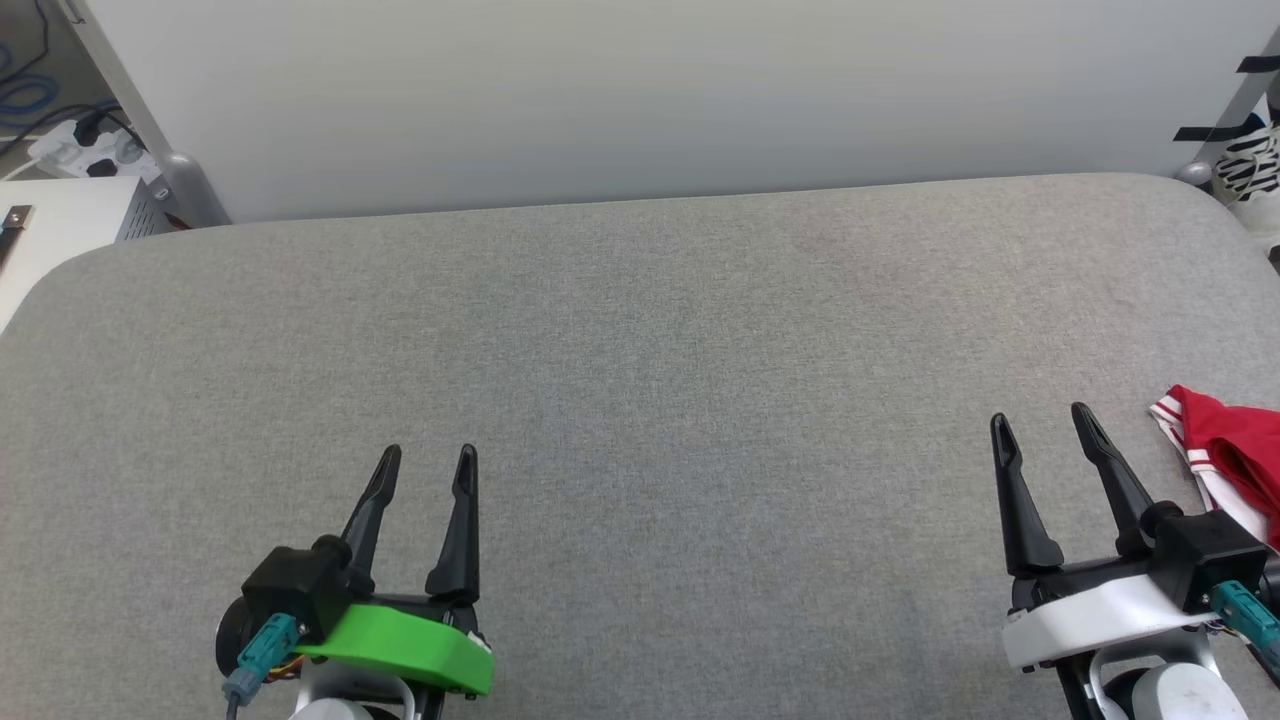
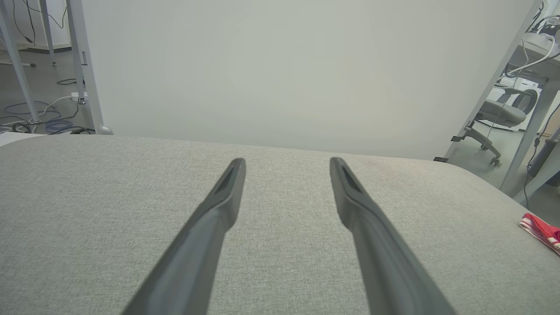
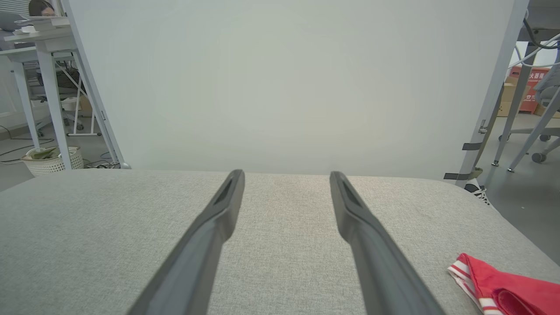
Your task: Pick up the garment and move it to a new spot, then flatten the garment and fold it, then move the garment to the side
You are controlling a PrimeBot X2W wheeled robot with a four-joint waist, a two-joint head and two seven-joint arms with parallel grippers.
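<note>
**Crumpled red fabric garment (image 1: 1238, 450) beside the released right gripper (image 1: 1040, 418)**

Edged with red-white striped trim, it lies at the right edge of the grey fabric surface (image 1: 650, 380), at three o'clock from that gripper, near but apart. The left gripper (image 1: 428, 455) is also spread, holding nothing.

Bright, even, soft light; faint shadows; sharp focus; wide-angle wrist-view distortion.
</note>
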